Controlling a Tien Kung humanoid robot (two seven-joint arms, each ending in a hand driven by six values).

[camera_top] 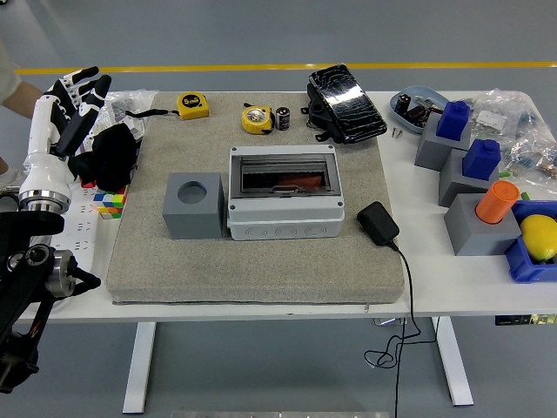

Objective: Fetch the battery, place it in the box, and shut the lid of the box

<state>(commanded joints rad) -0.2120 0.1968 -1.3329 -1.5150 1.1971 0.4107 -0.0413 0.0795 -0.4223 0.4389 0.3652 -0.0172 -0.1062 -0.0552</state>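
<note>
My L hand (70, 109) sits far left of grey lidded plastic box (285, 193), fingers spread, empty. Small black cylindrical battery (283, 118) stands upright behind box; R arm unseen.

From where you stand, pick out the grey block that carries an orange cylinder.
The grey block nearest the table's front edge, holding the orange cylinder; the other two carry blue pieces.
</note>
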